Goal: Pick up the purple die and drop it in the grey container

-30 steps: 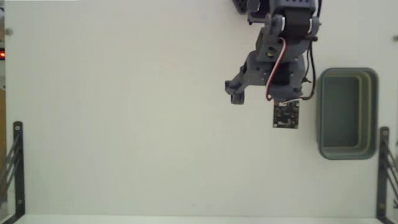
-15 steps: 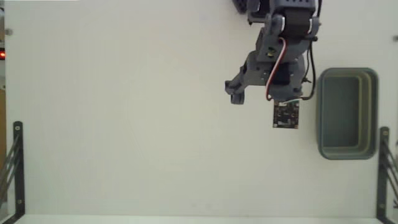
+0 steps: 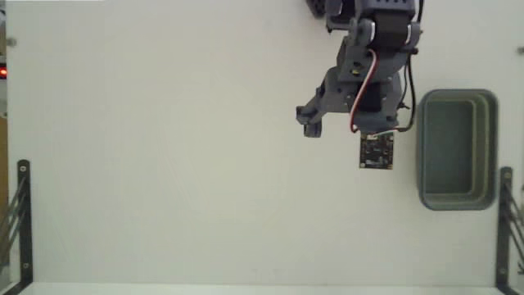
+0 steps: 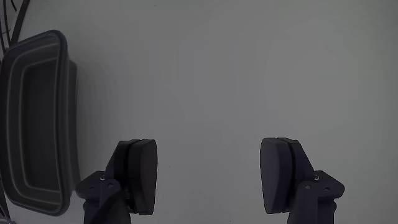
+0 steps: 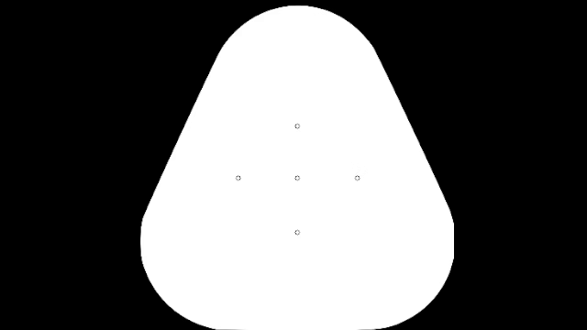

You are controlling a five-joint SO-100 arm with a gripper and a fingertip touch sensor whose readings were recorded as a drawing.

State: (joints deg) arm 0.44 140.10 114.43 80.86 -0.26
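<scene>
- Nothing has moved since the earlier frames: arm and tray sit exactly as before.
- Fixed view: the arm reaches down from the top edge over the white table; the grey container lies just right of it, apart, and looks empty. Black brackets flank the lower corners. No purple die shows.
- Wrist view: the gripper is spread wide, holding nothing, bare table between its fingers. The container lies at left, no die visible inside.
</scene>
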